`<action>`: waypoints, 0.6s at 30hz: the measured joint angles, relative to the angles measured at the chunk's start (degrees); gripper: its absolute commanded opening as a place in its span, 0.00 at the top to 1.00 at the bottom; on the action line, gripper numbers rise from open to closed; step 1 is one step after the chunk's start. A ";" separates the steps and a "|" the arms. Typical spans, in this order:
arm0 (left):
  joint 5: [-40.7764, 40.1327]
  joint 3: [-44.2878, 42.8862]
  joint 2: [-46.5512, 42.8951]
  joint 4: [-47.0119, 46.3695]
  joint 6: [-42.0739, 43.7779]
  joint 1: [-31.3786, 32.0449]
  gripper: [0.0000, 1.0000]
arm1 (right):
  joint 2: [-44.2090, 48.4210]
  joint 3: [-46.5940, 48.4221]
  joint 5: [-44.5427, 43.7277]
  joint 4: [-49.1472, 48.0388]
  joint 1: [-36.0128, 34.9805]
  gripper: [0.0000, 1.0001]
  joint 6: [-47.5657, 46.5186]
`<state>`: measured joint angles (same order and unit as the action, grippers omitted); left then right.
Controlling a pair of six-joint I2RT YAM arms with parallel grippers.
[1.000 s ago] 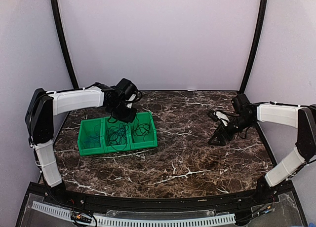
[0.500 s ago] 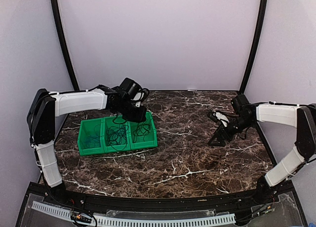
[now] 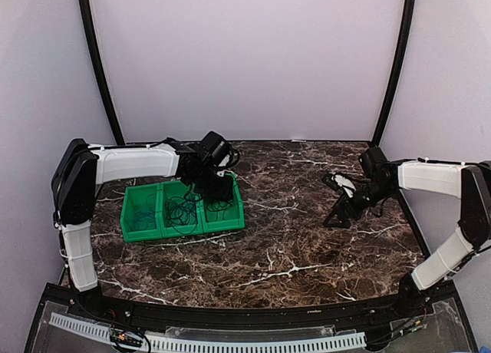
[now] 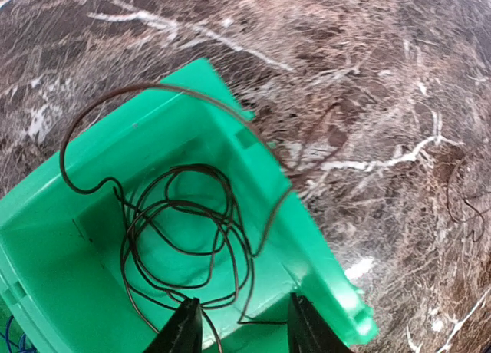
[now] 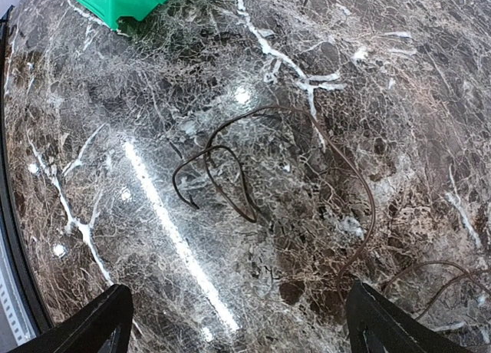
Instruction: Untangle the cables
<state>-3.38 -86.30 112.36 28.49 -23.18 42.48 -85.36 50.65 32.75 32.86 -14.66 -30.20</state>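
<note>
The green three-compartment bin [image 3: 182, 229] holds a blue cable [image 3: 140, 213] in its left compartment and black cables in the middle [image 3: 182, 207] and right [image 3: 221, 205] ones. My left gripper [image 3: 217, 186] hangs over the right compartment. In the left wrist view its jaws [image 4: 242, 334] stand apart above the coiled black cable [image 4: 184, 238], with one loose strand lying between the fingertips and one loop arcing over the rim. My right gripper [image 3: 341, 209] is wide open [image 5: 238, 334] low over a thin dark cable [image 5: 230, 176] lying in loose loops on the marble.
The bin's near corner [image 5: 115, 0] shows at the top of the right wrist view. A short piece of thin dark cable [image 4: 460, 199] lies on the table right of the bin. Grey walls and black frame posts [image 3: 96, 61] bound the table.
My left gripper has moved right and down, from the middle compartment's back to over the right compartment, and its jaws have opened. The right arm has hardly moved.
</note>
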 measured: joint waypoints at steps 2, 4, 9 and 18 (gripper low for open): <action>-0.83 -1.20 -0.79 0.35 0.37 1.31 0.57 | -0.28 0.00 0.00 0.04 -0.04 0.01 -0.11; -1.16 -2.49 -1.38 0.09 0.81 2.16 0.56 | -0.74 0.00 -0.02 0.17 -0.22 0.01 -0.22; -1.03 -6.47 -0.90 -1.18 2.67 3.28 0.53 | -0.94 0.00 -0.02 0.35 -0.42 0.01 -0.42; -5.27 -19.82 9.97 -0.28 9.07 3.17 0.49 | -0.94 0.00 -0.07 0.42 -0.46 0.01 -0.59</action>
<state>-8.64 -106.13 122.32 28.21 -14.11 45.65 -86.30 50.65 32.69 33.28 -15.11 -30.79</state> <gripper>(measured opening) 0.510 0.986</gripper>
